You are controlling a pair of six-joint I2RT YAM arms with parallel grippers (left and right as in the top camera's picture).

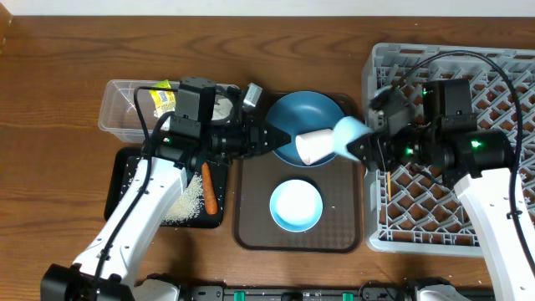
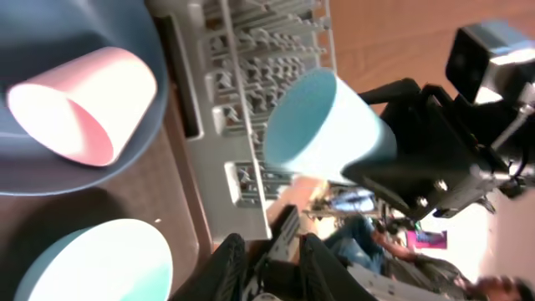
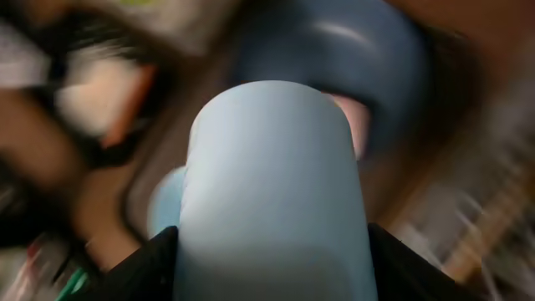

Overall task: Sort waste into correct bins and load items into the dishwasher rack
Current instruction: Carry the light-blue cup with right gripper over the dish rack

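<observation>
Pinching the light blue cup (image 1: 347,132) near its base, the right pincer (image 1: 361,147) holds it on its side, mouth toward frame left, over the edge between the brown tray (image 1: 251,234) and the grey dishwasher rack (image 1: 501,75), probably to load it there. The left pincer (image 1: 278,139), narrowly spread and empty, hovers beside the pale pink cup (image 1: 313,147) lying on the dark blue plate (image 1: 308,107), likely its next pick.

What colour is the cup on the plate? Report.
Pale pink cup, clearest from the left wrist.
</observation>
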